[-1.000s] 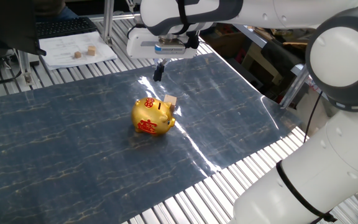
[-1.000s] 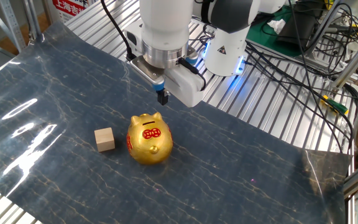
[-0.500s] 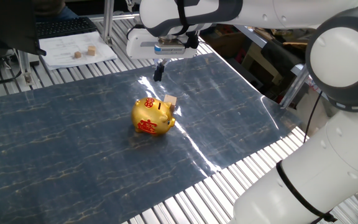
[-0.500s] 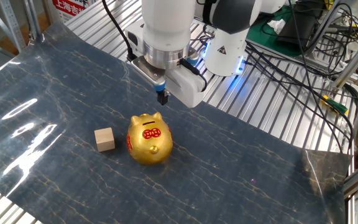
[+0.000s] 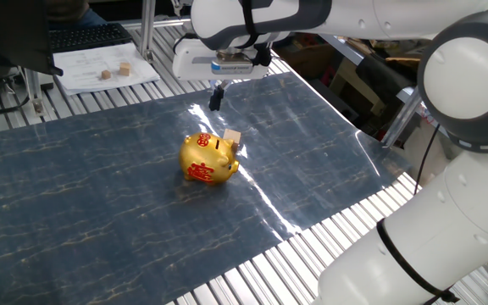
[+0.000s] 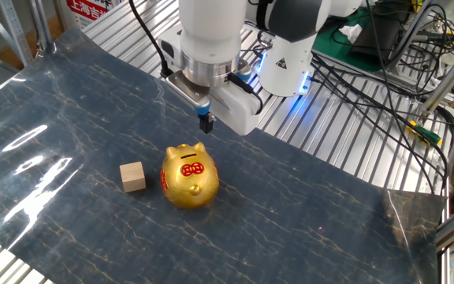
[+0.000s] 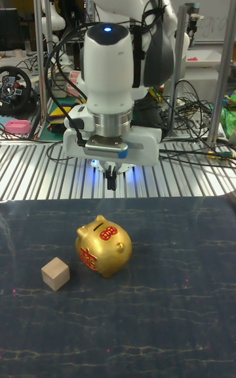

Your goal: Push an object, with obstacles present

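The gripper (image 6: 206, 123) hangs above the mat behind the gold piggy bank (image 6: 188, 176), fingers pressed together and holding nothing. The small wooden cube (image 6: 132, 176) sits just beside the bank (apart from it) on the dark mat (image 6: 306, 213).

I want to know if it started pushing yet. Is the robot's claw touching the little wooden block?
No, the gripper hangs in the air behind the gold piggy bank, well apart from the wooden cube on the mat.
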`<state>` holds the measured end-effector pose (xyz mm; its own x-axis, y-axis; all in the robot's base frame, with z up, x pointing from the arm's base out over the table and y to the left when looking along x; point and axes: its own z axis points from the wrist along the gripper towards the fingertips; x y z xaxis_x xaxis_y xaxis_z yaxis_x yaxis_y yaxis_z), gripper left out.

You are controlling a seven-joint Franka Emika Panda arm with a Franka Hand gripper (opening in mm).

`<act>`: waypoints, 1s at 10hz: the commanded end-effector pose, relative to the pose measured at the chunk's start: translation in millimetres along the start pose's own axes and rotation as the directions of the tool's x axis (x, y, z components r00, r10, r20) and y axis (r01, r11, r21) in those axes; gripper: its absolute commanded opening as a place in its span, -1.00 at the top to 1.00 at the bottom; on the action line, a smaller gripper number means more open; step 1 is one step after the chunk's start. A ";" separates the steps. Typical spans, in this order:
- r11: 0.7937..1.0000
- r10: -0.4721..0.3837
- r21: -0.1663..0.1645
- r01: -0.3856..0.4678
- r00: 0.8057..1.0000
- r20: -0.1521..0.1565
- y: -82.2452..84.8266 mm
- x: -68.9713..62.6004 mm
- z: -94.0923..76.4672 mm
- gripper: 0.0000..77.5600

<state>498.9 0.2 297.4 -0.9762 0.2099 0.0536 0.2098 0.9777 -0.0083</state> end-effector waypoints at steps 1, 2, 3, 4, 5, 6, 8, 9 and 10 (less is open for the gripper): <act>1.000 0.001 -0.004 -0.001 1.000 0.004 -0.1 -0.6 -1.3 1.00; 1.000 0.005 -0.008 -0.005 1.000 0.003 -0.1 -0.6 -1.3 1.00; 1.000 0.008 -0.008 -0.008 1.000 0.003 -0.1 -0.6 -1.3 1.00; 1.000 0.009 -0.009 -0.009 1.000 0.003 -0.1 -0.6 -1.3 1.00; 1.000 0.015 -0.011 -0.015 1.000 0.004 -0.1 -0.6 -1.3 1.00; 1.000 0.015 -0.011 -0.015 1.000 0.004 -0.1 -0.6 -1.3 1.00; 1.000 0.021 -0.013 -0.021 1.000 0.005 -0.1 -0.6 -1.3 1.00; 1.000 0.023 -0.018 -0.023 1.000 0.005 -0.1 -0.6 -1.3 1.00; 0.999 0.028 -0.021 -0.027 1.000 0.006 -0.1 -0.6 -1.3 1.00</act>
<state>498.8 0.1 297.3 -0.9715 0.2313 0.0516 0.2320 0.9727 0.0072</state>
